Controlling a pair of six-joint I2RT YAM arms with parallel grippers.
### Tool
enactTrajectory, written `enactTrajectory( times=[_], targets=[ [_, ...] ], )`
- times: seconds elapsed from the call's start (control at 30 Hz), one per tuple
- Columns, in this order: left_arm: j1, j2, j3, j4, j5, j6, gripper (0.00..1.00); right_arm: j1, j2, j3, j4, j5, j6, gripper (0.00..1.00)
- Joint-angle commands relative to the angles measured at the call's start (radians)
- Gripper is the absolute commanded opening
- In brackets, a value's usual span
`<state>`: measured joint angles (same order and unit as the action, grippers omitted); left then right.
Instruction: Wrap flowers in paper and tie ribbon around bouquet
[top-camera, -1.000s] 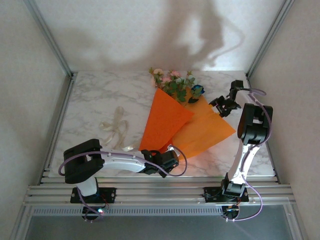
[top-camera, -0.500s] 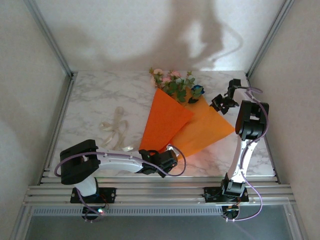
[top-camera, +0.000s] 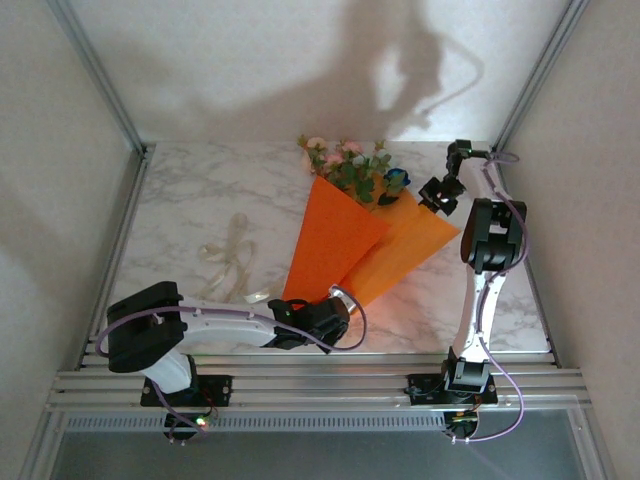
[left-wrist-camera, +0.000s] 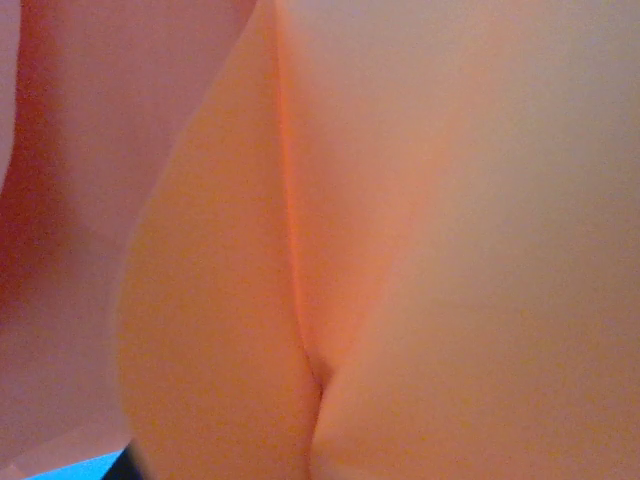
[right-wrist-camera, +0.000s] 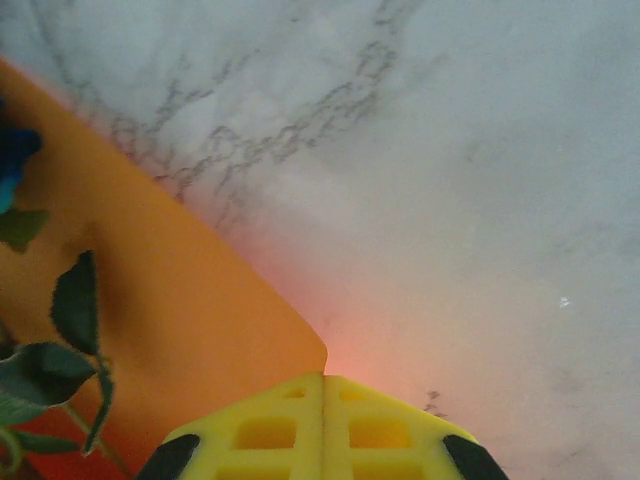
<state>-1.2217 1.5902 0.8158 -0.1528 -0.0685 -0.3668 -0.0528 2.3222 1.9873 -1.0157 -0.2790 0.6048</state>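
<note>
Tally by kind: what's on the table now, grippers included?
flower bunch: 1
orange paper sheet: 1
ribbon: 1
grippers: 2, the left gripper and the right gripper
Total: 5

We saw the paper (top-camera: 350, 250) on the bench (top-camera: 190, 200), its narrow end at our left gripper (top-camera: 335, 318), one corner meeting our right gripper (right-wrist-camera: 323, 400). The flowers (top-camera: 352, 170) lay in the paper, left of that gripper; the ribbon (top-camera: 232, 262) lay left of the left gripper.
</note>
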Motion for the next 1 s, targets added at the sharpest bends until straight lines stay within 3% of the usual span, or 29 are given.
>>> enactTrajectory(
  times=[0.0,0.37,0.4,0.5,0.6,0.73,0.97],
  targets=[
    [0.001,-0.02,-0.043,-0.042,0.071,-0.035,0.0,-0.001,0.029,0.082,-0.054,0.103,-0.023,0.0],
    [0.082,-0.112,-0.194,0.112,0.188,-0.171,0.0,0.02,0.081,0.292,-0.194,0.129,-0.03,0.0],
    [0.1,-0.119,-0.212,0.138,0.207,-0.194,0.0,0.025,0.093,0.319,-0.207,0.111,-0.034,0.03],
    [0.169,-0.16,-0.288,0.258,0.286,-0.285,0.0,0.045,0.077,0.318,-0.188,0.08,-0.039,0.42],
    [0.237,-0.209,-0.371,0.392,0.355,-0.401,0.0,0.051,-0.007,0.217,-0.11,0.066,-0.028,0.62],
    [0.301,-0.252,-0.449,0.539,0.428,-0.506,0.0,0.032,-0.1,0.126,-0.054,0.079,0.0,0.7],
    [0.39,-0.292,-0.549,0.683,0.516,-0.621,0.0,-0.002,-0.242,0.02,-0.031,0.148,0.046,0.71]
  ],
)
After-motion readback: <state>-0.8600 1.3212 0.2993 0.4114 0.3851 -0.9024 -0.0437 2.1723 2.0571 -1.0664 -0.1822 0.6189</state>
